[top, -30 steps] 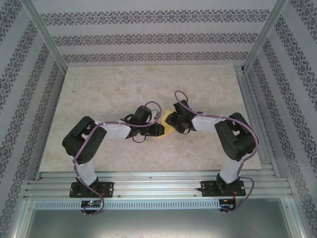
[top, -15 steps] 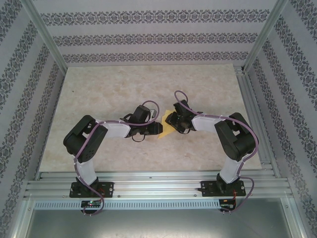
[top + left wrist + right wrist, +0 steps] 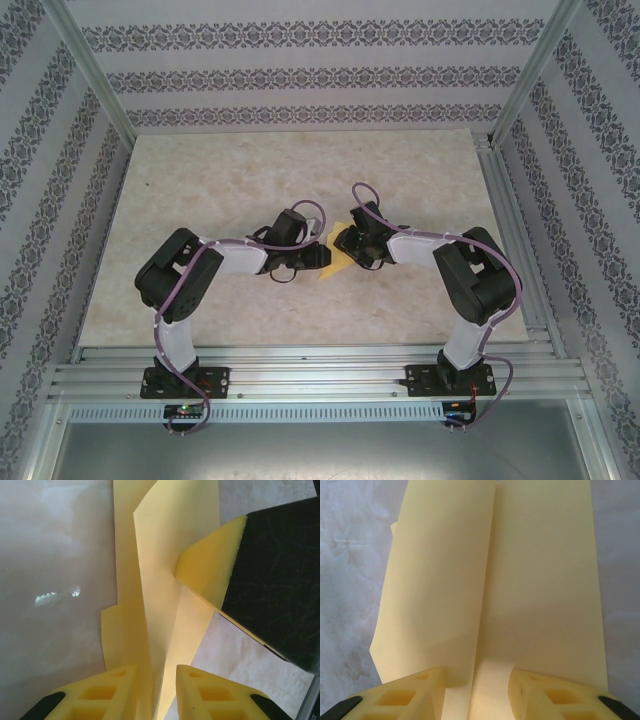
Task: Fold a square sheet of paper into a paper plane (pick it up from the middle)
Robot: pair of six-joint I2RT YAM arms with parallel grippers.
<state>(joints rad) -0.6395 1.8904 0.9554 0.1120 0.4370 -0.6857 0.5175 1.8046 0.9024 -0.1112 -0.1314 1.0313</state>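
Observation:
The square sheet of paper point(image 3: 327, 263) is a folded yellow piece at the table's middle, between both grippers. In the left wrist view the paper point(image 3: 165, 555) has a raised crease and flap that run between the foam fingers of my left gripper point(image 3: 156, 672). Those jaws stand apart, with the left finger against the flap. My left gripper point(image 3: 316, 256) comes in from the left. My right gripper point(image 3: 346, 245) comes in from the right, and one of its fingers point(image 3: 212, 572) rests on the sheet. In the right wrist view my right gripper point(image 3: 477, 676) is open over the paper point(image 3: 540, 580), a flap edge between its fingers.
The pale marbled tabletop point(image 3: 240, 180) stretches around the paper. Aluminium rails point(image 3: 320, 365) run along the near edge and the right side. Patterned walls close in the back and both sides.
My left arm has shifted a little to the right, toward the paper, and its jaws have narrowed around the raised fold. The right arm has not moved.

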